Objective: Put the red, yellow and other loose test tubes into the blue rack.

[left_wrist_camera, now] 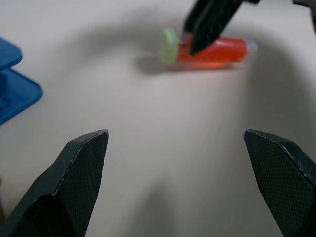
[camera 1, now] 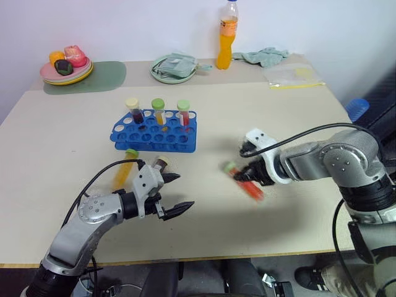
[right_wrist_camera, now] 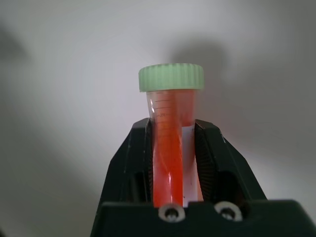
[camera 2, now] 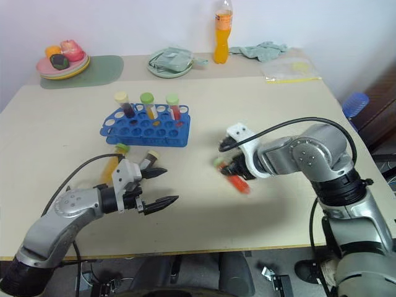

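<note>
The blue rack [camera 1: 154, 133] stands mid-table with three capped tubes [camera 1: 159, 111] upright in its back row. My right gripper [camera 1: 245, 175] is shut on a red tube with a green cap [right_wrist_camera: 170, 118], low over the table right of the rack; whether the tube rests on the table I cannot tell. A yellow tube [camera 1: 124, 173] and a dark tube with a pale cap [camera 1: 159, 164] lie loose in front of the rack. My left gripper [camera 1: 184, 190] hangs open and empty just right of them, facing the red tube [left_wrist_camera: 212, 49].
Along the back edge are a plate of food [camera 1: 67, 69] on a green mat [camera 1: 102, 75], a bowl with a cloth [camera 1: 175, 67], an orange drink bottle [camera 1: 227, 37], a rag [camera 1: 263, 55] and a plastic bag [camera 1: 294, 75]. A round blue object [camera 1: 357, 108] sits beyond the right edge.
</note>
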You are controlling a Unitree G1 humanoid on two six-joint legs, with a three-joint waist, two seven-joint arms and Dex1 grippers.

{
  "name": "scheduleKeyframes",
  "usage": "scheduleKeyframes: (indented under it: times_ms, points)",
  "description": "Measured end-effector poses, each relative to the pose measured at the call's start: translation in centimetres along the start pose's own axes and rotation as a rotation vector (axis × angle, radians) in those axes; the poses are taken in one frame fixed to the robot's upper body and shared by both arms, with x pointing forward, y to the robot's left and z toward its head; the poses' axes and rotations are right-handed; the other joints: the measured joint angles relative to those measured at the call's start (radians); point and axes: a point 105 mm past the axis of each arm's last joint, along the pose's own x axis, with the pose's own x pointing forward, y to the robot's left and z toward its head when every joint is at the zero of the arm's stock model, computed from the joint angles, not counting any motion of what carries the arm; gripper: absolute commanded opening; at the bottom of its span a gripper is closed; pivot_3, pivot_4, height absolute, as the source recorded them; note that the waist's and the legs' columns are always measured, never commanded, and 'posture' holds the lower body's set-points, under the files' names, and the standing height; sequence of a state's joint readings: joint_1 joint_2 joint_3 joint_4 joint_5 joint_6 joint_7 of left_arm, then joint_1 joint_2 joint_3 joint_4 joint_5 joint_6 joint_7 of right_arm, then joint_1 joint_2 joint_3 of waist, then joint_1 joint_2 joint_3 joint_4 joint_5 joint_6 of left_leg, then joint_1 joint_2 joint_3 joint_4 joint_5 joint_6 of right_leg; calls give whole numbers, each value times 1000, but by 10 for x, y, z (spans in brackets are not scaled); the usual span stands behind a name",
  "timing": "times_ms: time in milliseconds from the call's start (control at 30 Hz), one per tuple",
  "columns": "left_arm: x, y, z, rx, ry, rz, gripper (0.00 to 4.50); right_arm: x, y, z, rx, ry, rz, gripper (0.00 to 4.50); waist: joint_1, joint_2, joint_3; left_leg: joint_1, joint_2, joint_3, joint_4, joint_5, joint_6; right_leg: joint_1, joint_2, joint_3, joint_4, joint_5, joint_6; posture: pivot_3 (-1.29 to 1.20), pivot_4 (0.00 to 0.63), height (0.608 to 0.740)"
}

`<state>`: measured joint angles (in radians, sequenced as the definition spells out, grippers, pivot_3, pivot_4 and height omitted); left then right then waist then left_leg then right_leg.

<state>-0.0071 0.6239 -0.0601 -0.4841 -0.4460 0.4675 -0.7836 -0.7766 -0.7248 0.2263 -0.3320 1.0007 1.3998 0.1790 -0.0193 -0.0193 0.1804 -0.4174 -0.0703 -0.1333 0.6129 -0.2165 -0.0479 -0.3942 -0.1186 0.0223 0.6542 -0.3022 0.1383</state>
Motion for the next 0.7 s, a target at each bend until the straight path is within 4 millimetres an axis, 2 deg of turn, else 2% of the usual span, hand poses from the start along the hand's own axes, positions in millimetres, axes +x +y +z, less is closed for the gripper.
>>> scheduleKeyframes:
  times_ms: [67, 133, 233, 400, 500, 700]
  points:
    - [-7, 12, 2, -7, -16, 64, 4500, -4, 8, 38, -132, -271, -12, 707, 2, 0, 0, 0, 0, 1, 0, 0, 0, 1, 0, -1, 0, 0, 0, 0, 150, 740]
    - [-17, 28, 5, -29, -43, 148, 4500, -3, 24, 63, -179, -509, 23, 707, 2, -2, -1, 0, 0, 1, 0, 0, 0, 1, 0, -1, 0, 0, 1, 0, 150, 740]
    - [-32, 52, 6, -65, -76, 262, 4500, 12, 42, 81, -148, -715, 65, 707, -2, -1, -1, 0, 0, 0, 0, 1, -1, -1, 0, 0, 2, 0, 0, 0, 150, 740]
    - [-56, 85, 0, -71, -72, 412, 4500, 48, 45, 115, -33, -929, -6, 707, -11, -1, -1, 1, 0, -1, 0, 2, -4, -3, 0, 1, 6, 0, 0, 0, 150, 740]
    - [-72, 100, -2, -66, -73, 500, 4500, 71, 50, 123, -5, -965, -35, 707, -19, -1, -1, 1, 0, -1, -1, 3, -4, -4, 0, 1, 7, 0, 0, 0, 150, 740]
    - [-89, 106, -4, -58, -65, 559, 4500, 107, 45, 106, -1, -919, -110, 707, -26, -1, 0, 1, 0, -2, -2, 3, -5, -6, 0, 2, 9, 0, 0, 0, 150, 740]
